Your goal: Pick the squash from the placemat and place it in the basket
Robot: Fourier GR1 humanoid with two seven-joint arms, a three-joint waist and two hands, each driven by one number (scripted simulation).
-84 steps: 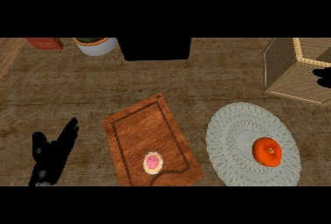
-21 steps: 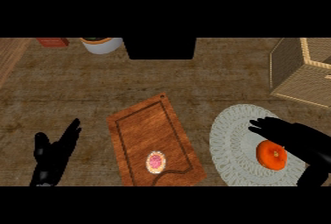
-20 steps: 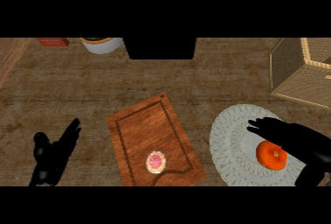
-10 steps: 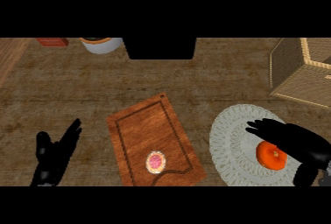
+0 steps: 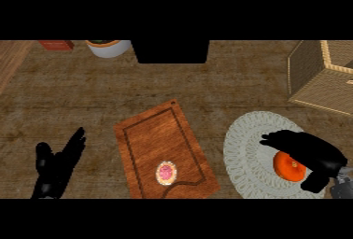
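Note:
An orange squash [image 5: 288, 166] lies on the round pale placemat [image 5: 245, 154] at the lower right. My right hand [image 5: 310, 152] hangs over it, fingers arched across its top and right side, thumb low at the right; part of the squash is hidden. Whether the fingers touch it cannot be told. The woven basket [image 5: 322, 74] stands at the upper right edge. My left hand [image 5: 56, 165] rests open at the lower left, fingers pointing up.
A wooden cutting board [image 5: 162, 147] with a small pink round item [image 5: 165, 172] lies in the middle. At the back stand a dark box [image 5: 171, 50], a white pot [image 5: 108, 47] and a red item [image 5: 56, 45].
My right arm came in from the lower right and settled over the squash, its fingers curving down closer around it. The left hand stayed still.

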